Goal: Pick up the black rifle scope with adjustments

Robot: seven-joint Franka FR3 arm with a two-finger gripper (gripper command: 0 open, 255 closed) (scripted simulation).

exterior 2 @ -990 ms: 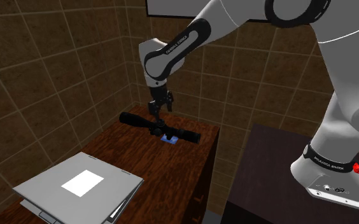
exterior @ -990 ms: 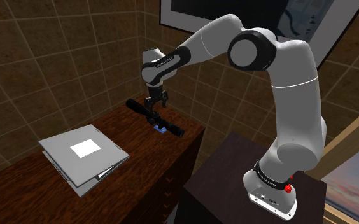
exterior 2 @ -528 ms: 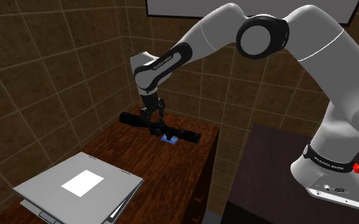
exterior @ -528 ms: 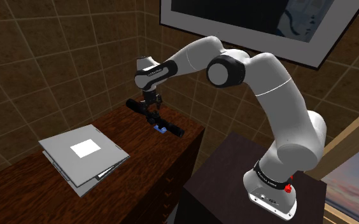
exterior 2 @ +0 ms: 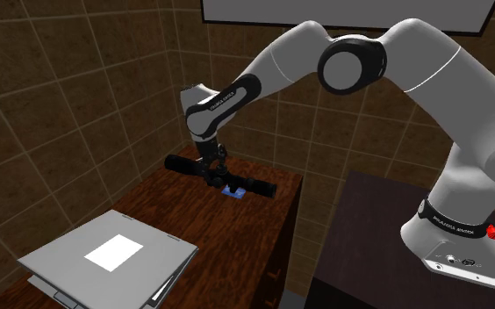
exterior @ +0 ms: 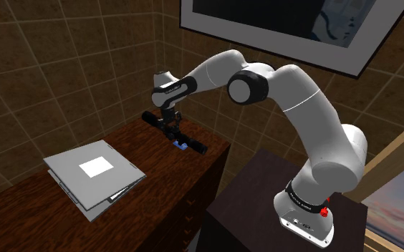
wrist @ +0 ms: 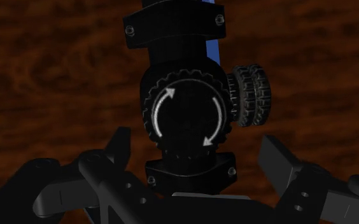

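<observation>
This is a corner of a room with brown tiled walls, and a framed picture hangs high above the arm. A dark wooden counter with drawers in its front stands tight in that corner. The robot's dark box stand sits beside it, with a narrow gap between the 2.

The black rifle scope lies at the far end of the counter, near the wall. It lies slantwise, with 1 end toward the wall corner and the other close to the counter's edge on the stand's side. A small blue piece shows under it.

The hand is down over the scope's middle. From the wrist view the 2 fingers stand apart, 1 on each side of the round adjustment knob with its white arrows, and neither touches it. A second ribbed knob sticks out sideways.

A flat grey stack with a white rectangle on top lies at the counter's near end, well apart from the scope. Bare wood lies between them.
</observation>
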